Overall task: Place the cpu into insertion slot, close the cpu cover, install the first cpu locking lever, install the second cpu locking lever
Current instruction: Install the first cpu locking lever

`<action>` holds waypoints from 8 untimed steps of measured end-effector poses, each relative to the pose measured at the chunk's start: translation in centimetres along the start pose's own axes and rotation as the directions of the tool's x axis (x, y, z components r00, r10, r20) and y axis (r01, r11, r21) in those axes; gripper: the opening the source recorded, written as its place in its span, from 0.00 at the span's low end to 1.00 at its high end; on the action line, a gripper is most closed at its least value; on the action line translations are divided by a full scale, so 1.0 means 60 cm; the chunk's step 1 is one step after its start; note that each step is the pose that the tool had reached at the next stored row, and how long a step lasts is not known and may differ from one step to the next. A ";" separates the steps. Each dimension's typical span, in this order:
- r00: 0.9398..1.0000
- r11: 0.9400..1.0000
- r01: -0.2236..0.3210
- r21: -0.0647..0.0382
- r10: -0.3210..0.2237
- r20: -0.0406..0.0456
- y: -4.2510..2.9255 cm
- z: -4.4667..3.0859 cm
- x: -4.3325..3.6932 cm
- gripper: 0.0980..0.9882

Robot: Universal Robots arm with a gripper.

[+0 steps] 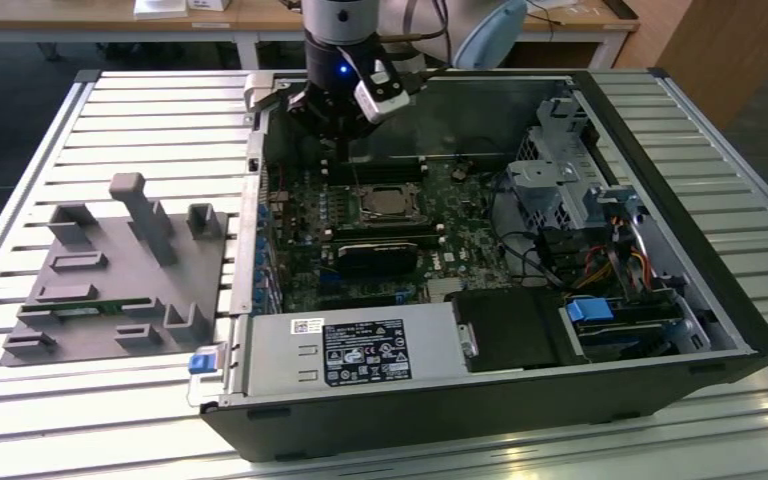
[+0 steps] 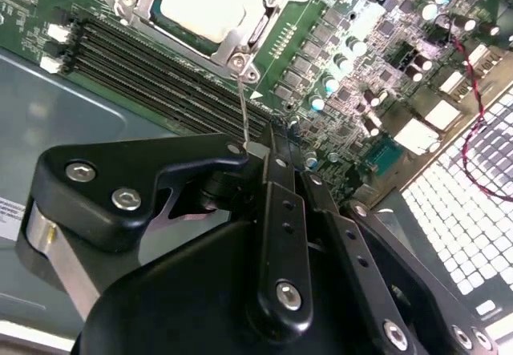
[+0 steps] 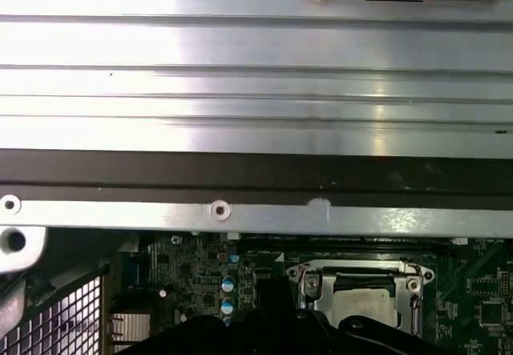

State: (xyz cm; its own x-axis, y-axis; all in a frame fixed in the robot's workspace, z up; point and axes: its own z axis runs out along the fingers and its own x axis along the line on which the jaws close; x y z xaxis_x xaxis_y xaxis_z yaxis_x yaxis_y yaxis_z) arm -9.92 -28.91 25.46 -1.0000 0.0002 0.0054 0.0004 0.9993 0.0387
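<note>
Gripper point(image 2: 258, 151) is seen clamped together on a thin locking lever point(image 2: 243, 102). Cpu point(image 2: 210, 2) is found seated in the green circuit board point(image 2: 24, 6), framed by the closed cpu cover point(image 2: 240, 50)

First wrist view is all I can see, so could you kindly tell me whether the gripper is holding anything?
Observer: In the second wrist view the gripper is shut on a thin locking lever standing up beside a corner of the cpu cover.
Operator: Is the cpu cover down all round?
Observer: In the exterior view the cpu cover lies flat around the cpu.
Operator: What's beside the case?
Observer: A grey fixture on the table, to the exterior view's left of the case.
</note>
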 end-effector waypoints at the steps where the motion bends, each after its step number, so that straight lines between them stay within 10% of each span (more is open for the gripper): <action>1: 1.000 1.000 0.000 0.000 0.000 0.000 0.000 0.000 -0.002 0.01; 8: 1.000 1.000 0.000 0.000 0.000 0.000 0.000 0.001 -0.012 0.01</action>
State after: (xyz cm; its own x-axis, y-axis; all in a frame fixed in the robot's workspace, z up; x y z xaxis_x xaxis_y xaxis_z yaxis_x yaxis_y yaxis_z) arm -9.19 -28.89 25.39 -1.0000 0.0004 0.0054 0.0006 0.9993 0.0386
